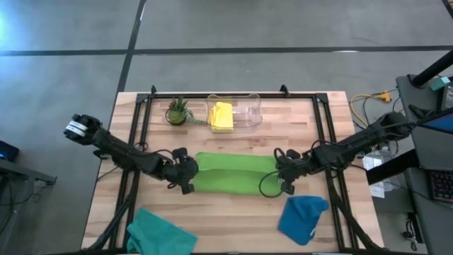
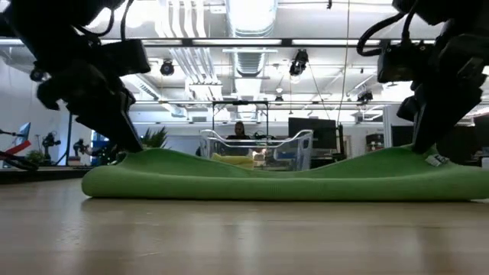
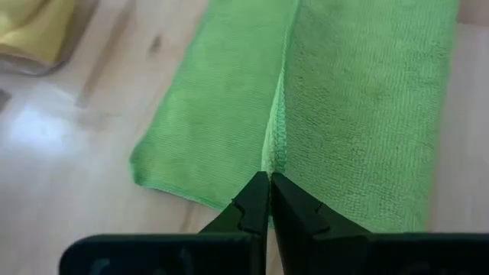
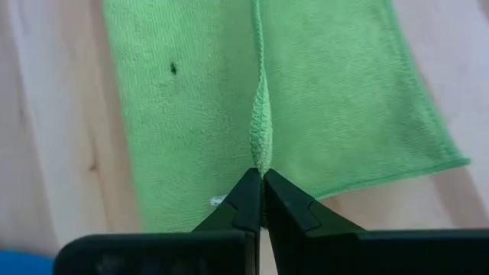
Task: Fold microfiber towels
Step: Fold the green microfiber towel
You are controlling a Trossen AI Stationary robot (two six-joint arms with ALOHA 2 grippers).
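The lime green towel (image 1: 233, 173) lies across the table's middle, its near side lifted and partly folded over toward the far side so that a hemmed edge runs along its length. My left gripper (image 1: 192, 170) is shut at the towel's left end and my right gripper (image 1: 281, 171) is shut at its right end. The yellow towel (image 1: 221, 115) lies in the clear bin (image 1: 248, 113) at the far side. The teal towel (image 1: 159, 234) lies bunched at the near left. The blue towel (image 1: 303, 218) lies bunched at the near right. My left gripper pinches the upper layer's hemmed edge (image 3: 273, 156) at the towel's left end between its two fingertips. The fingers slant down from the table's left and lie along the edge. The held edge is lifted clear of the table. My right gripper pinches the same hemmed edge (image 4: 260, 149) at the towel's right end between its fingertips; the edge puckers just ahead of them. The fingers slant down from the table's right and lie along the edge. The held edge is lifted clear of the table there (image 2: 405, 156) too.
A small potted plant (image 1: 177, 111) stands at the far left beside the bin. A black frame (image 1: 145, 99) runs along the table's far side and down its left and right sides. Bare wood (image 1: 226, 219) shows between the teal and blue towels at the near edge.
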